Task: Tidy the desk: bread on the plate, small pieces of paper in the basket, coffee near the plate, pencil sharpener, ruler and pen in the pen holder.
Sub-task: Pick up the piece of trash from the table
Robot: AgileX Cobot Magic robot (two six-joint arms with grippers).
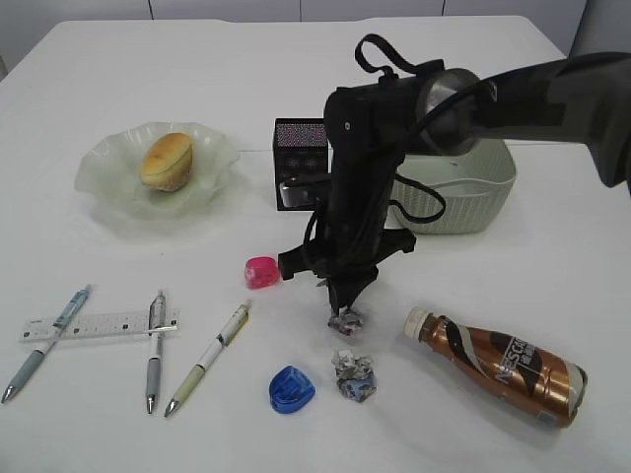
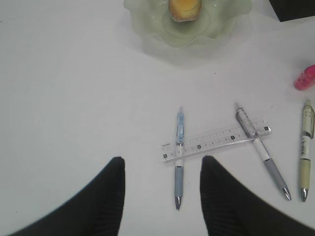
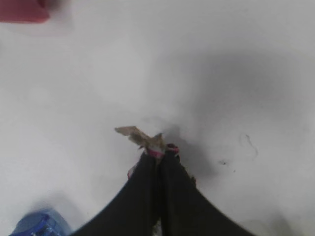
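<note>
My right gripper (image 1: 344, 301) (image 3: 158, 153) is shut on a crumpled piece of paper (image 1: 346, 320) (image 3: 142, 138) at the table surface. A second paper ball (image 1: 353, 375) lies just in front of it. The bread (image 1: 166, 160) (image 2: 184, 9) sits on the pale green plate (image 1: 108, 187) (image 2: 152, 34). The coffee bottle (image 1: 503, 364) lies on its side at the right. The white basket (image 1: 473, 197) stands behind my arm, beside the dark pen holder (image 1: 299, 158). My left gripper (image 2: 162, 172) is open above the blue pen (image 2: 179, 152) and the clear ruler (image 2: 216, 142) (image 1: 99, 325).
A pink sharpener (image 1: 261, 271) (image 2: 305, 78) and a blue sharpener (image 1: 291, 388) (image 3: 34, 223) lie near my right gripper. A grey pen (image 1: 155, 347) (image 2: 261, 150) lies across the ruler's right end and a cream pen (image 1: 212, 355) (image 2: 306, 147) lies right of the ruler.
</note>
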